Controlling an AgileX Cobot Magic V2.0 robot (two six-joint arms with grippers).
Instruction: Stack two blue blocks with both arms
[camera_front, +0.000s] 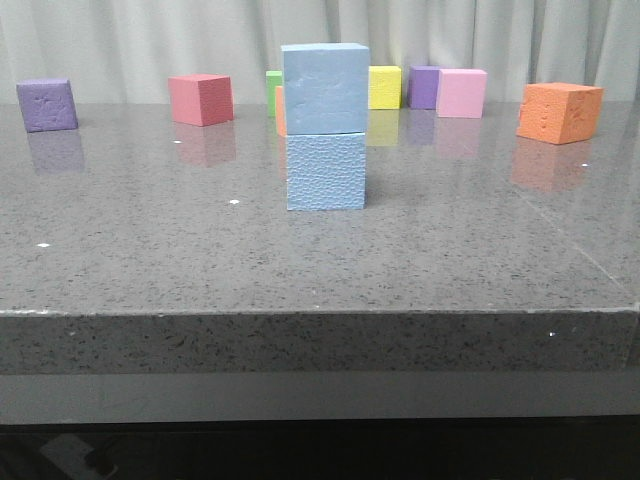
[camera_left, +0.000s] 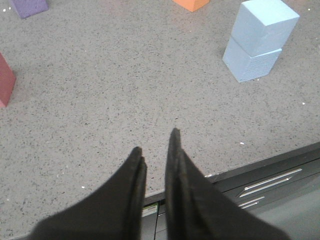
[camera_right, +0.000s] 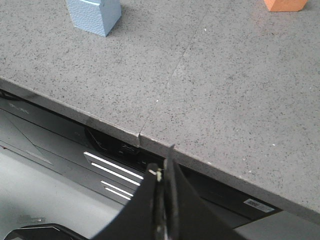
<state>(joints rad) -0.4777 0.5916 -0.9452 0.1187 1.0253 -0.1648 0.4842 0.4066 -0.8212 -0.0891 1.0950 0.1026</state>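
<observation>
— Where are the blue blocks?
— Mid-table: the upper blue block (camera_front: 325, 88) sits on the lower blue block (camera_front: 325, 171), slightly askew.
— And the grippers?
— The left gripper (camera_left: 155, 145) is empty, fingers narrowly parted; the right gripper (camera_right: 164, 162) is closed on nothing, at the table (camera_front: 450, 260) edge.

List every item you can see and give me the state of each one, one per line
Upper blue block: resting on the lower one, slightly offset, free of both grippers.
Lower blue block: flat on the table, carrying the upper one.
Left gripper: empty, fingers slightly apart, over the table's near edge.
Right gripper: empty, shut, off the table's near edge.
Orange cube: standing alone on the table.
Red cube: standing alone.
</observation>
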